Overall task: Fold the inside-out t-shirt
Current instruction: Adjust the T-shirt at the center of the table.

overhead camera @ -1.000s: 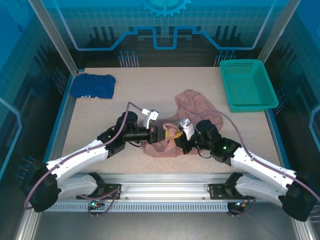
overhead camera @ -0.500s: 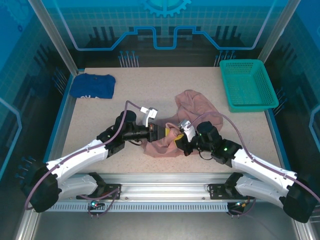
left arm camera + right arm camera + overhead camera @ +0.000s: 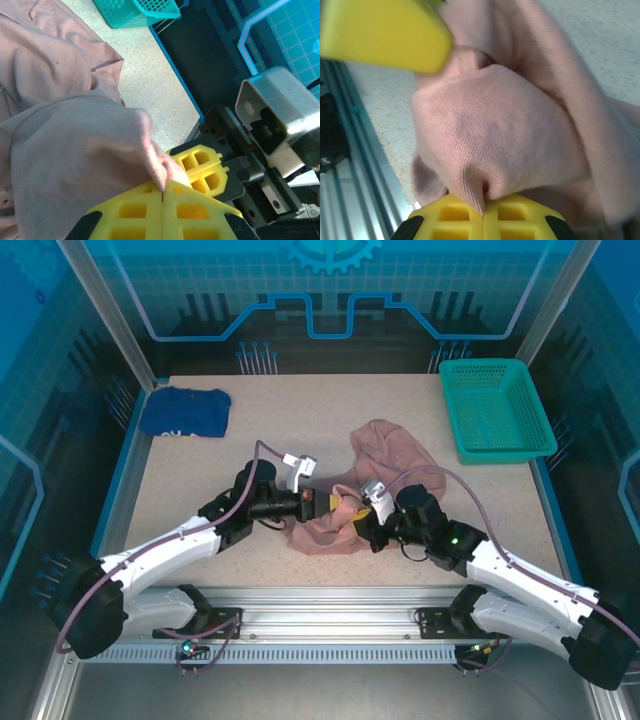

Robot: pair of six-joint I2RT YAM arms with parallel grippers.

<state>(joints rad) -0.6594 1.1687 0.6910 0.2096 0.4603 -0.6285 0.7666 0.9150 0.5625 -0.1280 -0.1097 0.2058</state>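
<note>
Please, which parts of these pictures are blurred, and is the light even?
Top external: sharp, evenly lit. Left wrist: the t-shirt is clear, softly shaded in its folds. Right wrist: its ribs are sharp; the yellow finger at top left is blurred.

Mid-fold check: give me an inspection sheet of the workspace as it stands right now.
Surface: speckled beige table, bare around the cloth.
Job's things: pink t-shirt, crumpled centre-right, near part bunched between the grippers.
Clutter: folded dark blue garment far left; green basket far right.
Grippers: left gripper and right gripper both shut on t-shirt fabric, close to each other.
Cables: purple cables looping above both wrists.
Surroundings: blue enclosure panels; metal rail at near edge.
</note>
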